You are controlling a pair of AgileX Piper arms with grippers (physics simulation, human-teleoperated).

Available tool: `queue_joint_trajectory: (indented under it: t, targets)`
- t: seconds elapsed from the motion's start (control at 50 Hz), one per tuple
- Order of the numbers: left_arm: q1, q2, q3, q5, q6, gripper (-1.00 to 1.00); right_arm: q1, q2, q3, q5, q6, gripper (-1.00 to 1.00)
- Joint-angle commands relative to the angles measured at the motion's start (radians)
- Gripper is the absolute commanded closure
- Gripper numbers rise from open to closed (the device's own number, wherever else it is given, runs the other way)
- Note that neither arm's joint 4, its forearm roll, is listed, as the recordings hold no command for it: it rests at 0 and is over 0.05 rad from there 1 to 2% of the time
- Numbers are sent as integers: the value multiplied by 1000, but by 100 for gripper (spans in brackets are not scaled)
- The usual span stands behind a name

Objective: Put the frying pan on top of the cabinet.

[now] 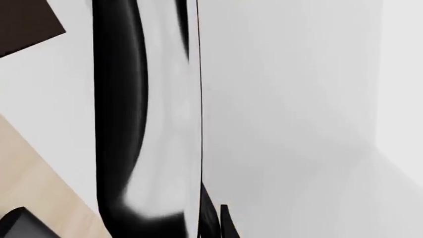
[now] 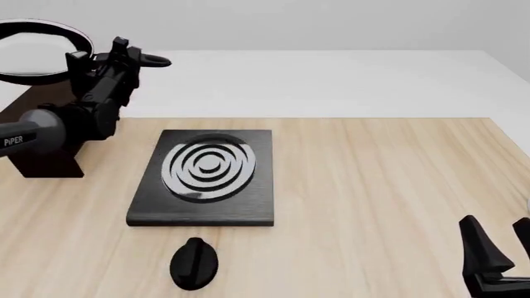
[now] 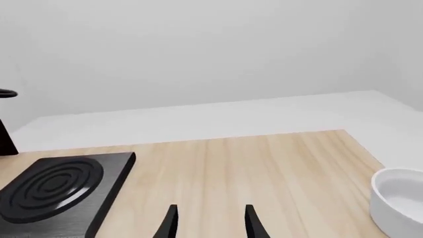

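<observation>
The frying pan [image 2: 37, 51] is up in the air at the far left, glossy inside facing up, above the dark brown cabinet [image 2: 48, 162]. My left gripper [image 2: 116, 56] is shut on its long black handle [image 2: 153, 61]. The arm hides part of the cabinet. In the left wrist view the pan [image 1: 145, 124] fills the middle, a cabinet corner [image 1: 26, 25] lies beyond it, and the gripper [image 1: 215, 223] shows only at the edge. My right gripper [image 2: 501, 248] is open and empty near the table's front right; it also shows in the right wrist view [image 3: 208, 220].
A flat black stove plate [image 2: 207, 174] with silver rings lies left of the table's middle, also in the right wrist view [image 3: 59, 188]. A small black knob [image 2: 193, 264] sits in front of it. A white bowl [image 3: 399, 198] stands at the right.
</observation>
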Motion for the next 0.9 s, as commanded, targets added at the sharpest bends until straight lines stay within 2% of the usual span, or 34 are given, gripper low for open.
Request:
queue_joint_trajectory:
  t: [0.02, 0.18, 0.3, 0.9]
  targets:
    - [62, 16, -49, 0, 17, 100, 2, 1, 6, -7, -3, -100]
    - [87, 31, -88, 14, 8, 100, 3, 6, 1, -7, -7, -100]
    - [105, 42, -80, -12, -25, 100, 8, 10, -2, -6, -12, -100]
    - [115, 130, -74, -54, -65, 100, 9, 18, -11, -1, -19, -100]
